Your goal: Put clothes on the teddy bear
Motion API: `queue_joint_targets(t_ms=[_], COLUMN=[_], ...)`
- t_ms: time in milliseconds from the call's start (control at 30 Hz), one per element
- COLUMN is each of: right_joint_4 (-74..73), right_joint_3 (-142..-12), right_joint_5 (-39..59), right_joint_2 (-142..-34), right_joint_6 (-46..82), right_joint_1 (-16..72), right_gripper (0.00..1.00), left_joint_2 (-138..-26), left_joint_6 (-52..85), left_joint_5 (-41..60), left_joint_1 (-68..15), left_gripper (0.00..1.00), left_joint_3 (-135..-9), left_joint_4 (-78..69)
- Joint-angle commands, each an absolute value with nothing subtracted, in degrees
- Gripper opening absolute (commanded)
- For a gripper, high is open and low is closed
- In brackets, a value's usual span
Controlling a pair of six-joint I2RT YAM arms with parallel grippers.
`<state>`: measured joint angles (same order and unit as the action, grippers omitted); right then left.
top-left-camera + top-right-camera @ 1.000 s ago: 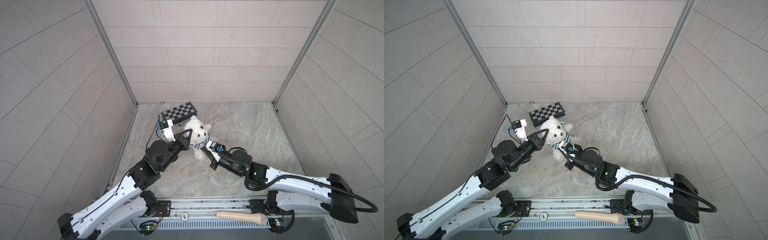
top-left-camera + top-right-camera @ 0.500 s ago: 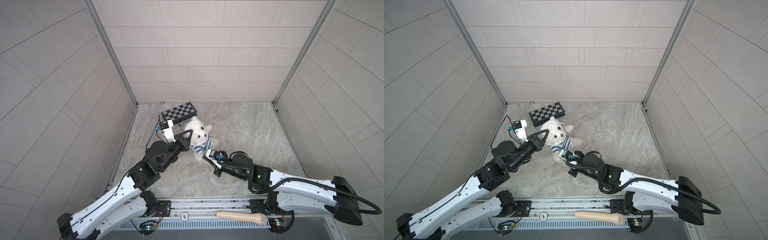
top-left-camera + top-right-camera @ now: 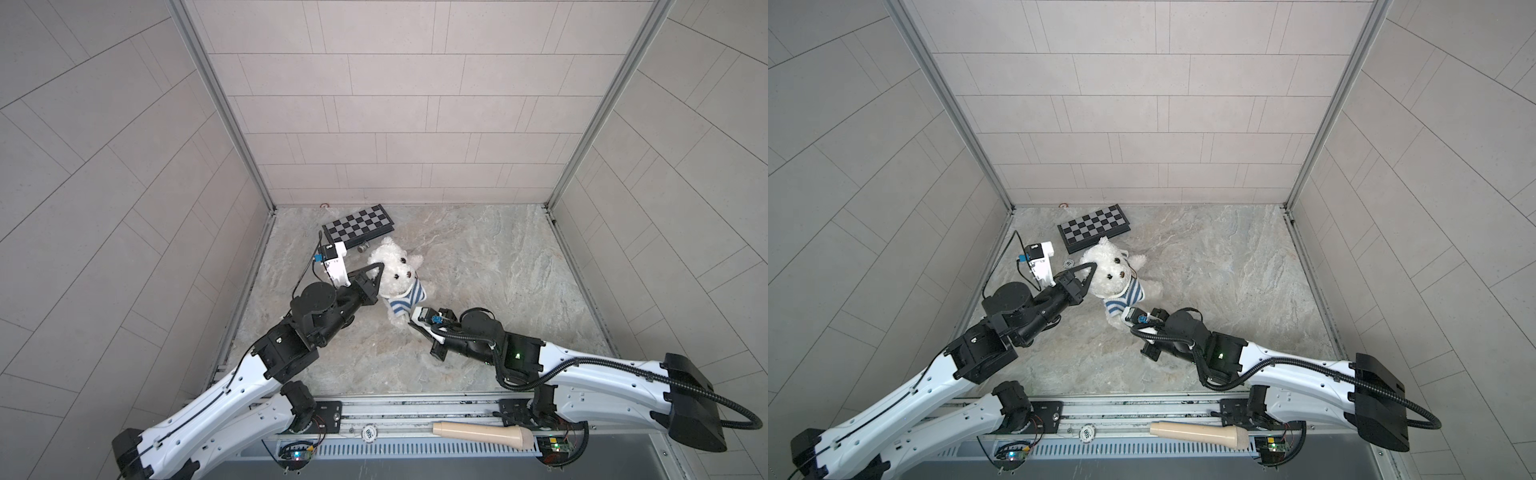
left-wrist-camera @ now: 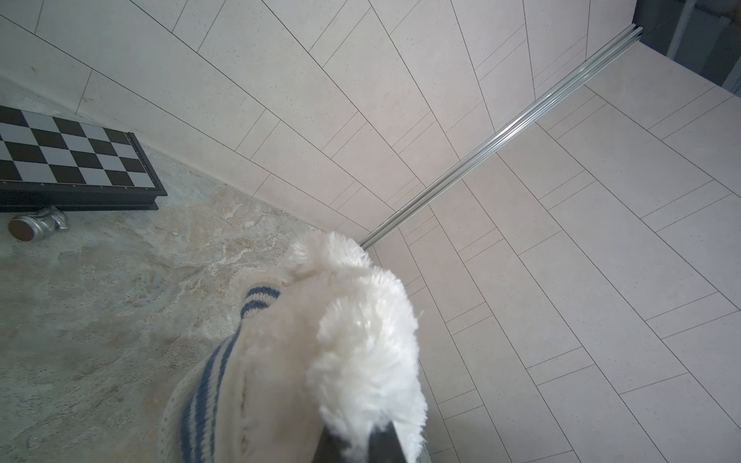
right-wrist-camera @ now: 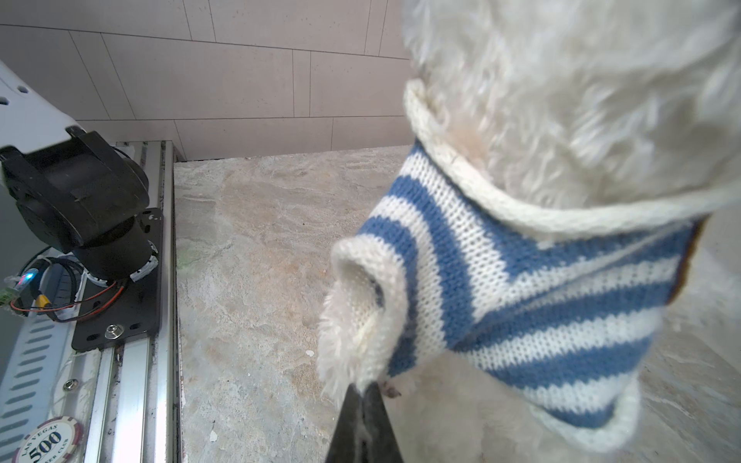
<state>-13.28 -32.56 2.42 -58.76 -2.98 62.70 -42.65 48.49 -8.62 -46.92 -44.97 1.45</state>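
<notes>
Right gripper [image 5: 364, 391] had pulled back toward the near edge, dragging the shirt [image 3: 406, 300] lower on the teddy bear [image 3: 397, 268], on the bench [image 3: 490, 270] beside the chessboard [image 3: 359, 222]. It pinched paw fur poking from the sleeve; left gripper [image 4: 367, 435] pinched head fur. Arm-through-sleeve step; next likely needs the hem tugged down.

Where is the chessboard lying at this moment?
In both top views the chessboard lies on the marble floor close to the back wall, left of the middle, just behind the head of the teddy bear.
</notes>
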Motion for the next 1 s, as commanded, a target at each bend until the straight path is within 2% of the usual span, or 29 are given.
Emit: queue_joint_targets(t_ms=[0, 300, 467, 600, 667, 800, 967], right_joint_4=[-11.3, -11.1, -6.1, -1.1, 1.1, 5.2, 8.9], right_joint_3=[-30.8, -32.0, -35.1, -39.1, -41.0, -45.0, -50.6], right_joint_5=[4.2, 7.4, 9.4, 10.5, 10.7, 8.2, 4.8], right_joint_2=[-58.2, -56.8, -53.4, -49.5, -47.5, -45.4, -48.0], right_joint_6=[-1.0, -2.6, -2.8, -3.9, -5.0, -8.4, -14.7], right_joint_1=[61.3, 61.3, 61.4, 61.6, 61.5, 61.5, 60.9], right_gripper=[0.00, 0.01, 0.29, 0.45, 0.50, 0.54, 0.59], left_joint_2=[-40.8, -43.9, -46.3, -49.9, -51.1, -52.6, -54.5], left_joint_6=[45.9, 36.7, 21.3, 9.4, 5.3, 0.1, -3.3], left_joint_5=[-10.0, 0.4, 3.0, 7.6, 9.6, 10.9, 10.5], left_joint_1=[-46.4, -43.9, -43.8, -43.7, -43.7, -43.7, -43.9], left_gripper=[0.00, 0.00, 0.00, 0.00, 0.00, 0.00, 0.00], left_joint_3=[-49.3, -54.1, -60.8, -66.4, -67.8, -69.5, -69.3], left_joint_4=[-2.2, 2.6, 13.5, 23.3, 26.2, 30.3, 33.4])
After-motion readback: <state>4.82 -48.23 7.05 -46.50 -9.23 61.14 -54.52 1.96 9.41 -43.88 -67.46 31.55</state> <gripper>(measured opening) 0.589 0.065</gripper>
